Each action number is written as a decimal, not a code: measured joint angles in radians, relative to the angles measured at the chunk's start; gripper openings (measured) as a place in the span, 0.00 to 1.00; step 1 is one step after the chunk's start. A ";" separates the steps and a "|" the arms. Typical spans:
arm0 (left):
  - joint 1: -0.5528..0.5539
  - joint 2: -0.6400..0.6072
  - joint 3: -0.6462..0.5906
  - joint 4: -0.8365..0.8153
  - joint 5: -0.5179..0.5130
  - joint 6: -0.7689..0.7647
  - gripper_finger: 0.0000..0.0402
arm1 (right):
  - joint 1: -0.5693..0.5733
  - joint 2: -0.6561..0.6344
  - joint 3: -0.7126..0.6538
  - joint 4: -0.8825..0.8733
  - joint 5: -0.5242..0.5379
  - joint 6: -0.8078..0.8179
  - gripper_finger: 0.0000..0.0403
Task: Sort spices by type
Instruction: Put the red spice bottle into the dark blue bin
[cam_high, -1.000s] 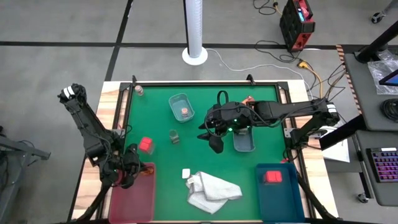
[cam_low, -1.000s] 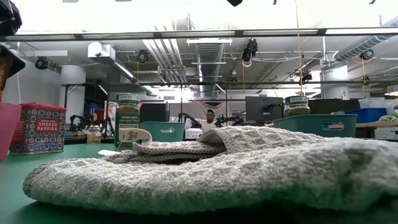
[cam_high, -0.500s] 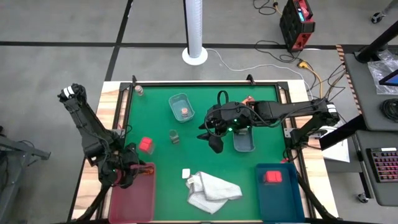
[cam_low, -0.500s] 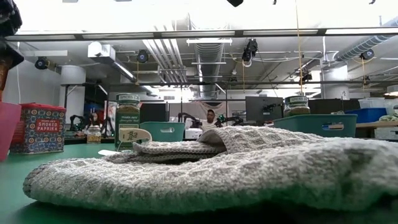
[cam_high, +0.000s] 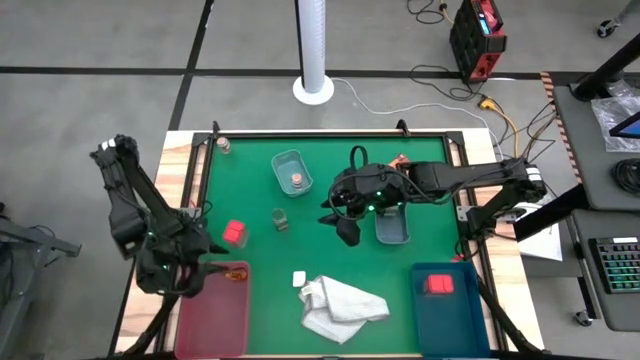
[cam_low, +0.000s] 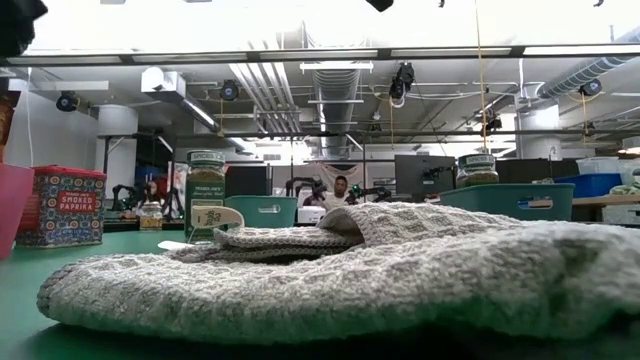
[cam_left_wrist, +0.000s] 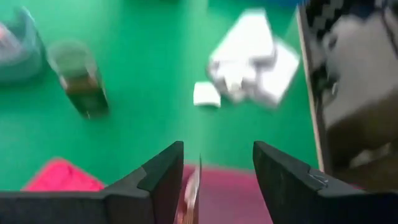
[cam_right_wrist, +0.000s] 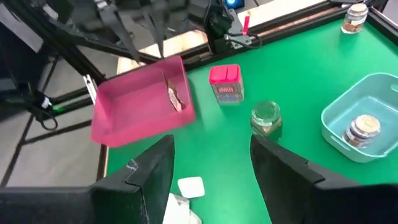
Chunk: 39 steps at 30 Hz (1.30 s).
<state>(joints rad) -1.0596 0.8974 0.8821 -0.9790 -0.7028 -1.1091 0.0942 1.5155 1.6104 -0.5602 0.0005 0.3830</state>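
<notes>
At lower left the left gripper (cam_high: 172, 275) has opened and lifted, leaving a packet (cam_right_wrist: 173, 97) in the pink tray (cam_right_wrist: 134, 106); the right gripper (cam_right_wrist: 211, 163), empty, gapes mid-table.

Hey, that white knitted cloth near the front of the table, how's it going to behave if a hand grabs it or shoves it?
The white cloth lies crumpled in folds, so it is probably floppy and would drape from a pinch. Its chunky knit looks soft, likely bunching rather than sliding cleanly if pushed. It should neither roll nor tip.
</notes>
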 joint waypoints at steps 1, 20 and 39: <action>0.003 0.006 0.026 -0.005 -0.041 -0.001 0.44 | -0.002 -0.003 0.000 -0.013 0.000 0.001 0.49; 0.679 0.263 0.401 -0.073 0.103 0.028 0.38 | -0.350 -0.104 -0.011 -0.788 0.024 0.301 0.43; 0.879 0.421 0.416 -0.370 0.549 -0.341 0.46 | -0.496 -0.101 -0.013 -0.742 0.005 -0.051 0.58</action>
<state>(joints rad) -0.1802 1.3179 1.2980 -1.3493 -0.1540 -1.4498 -0.4019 1.4147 1.5978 -1.3023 0.0058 0.3315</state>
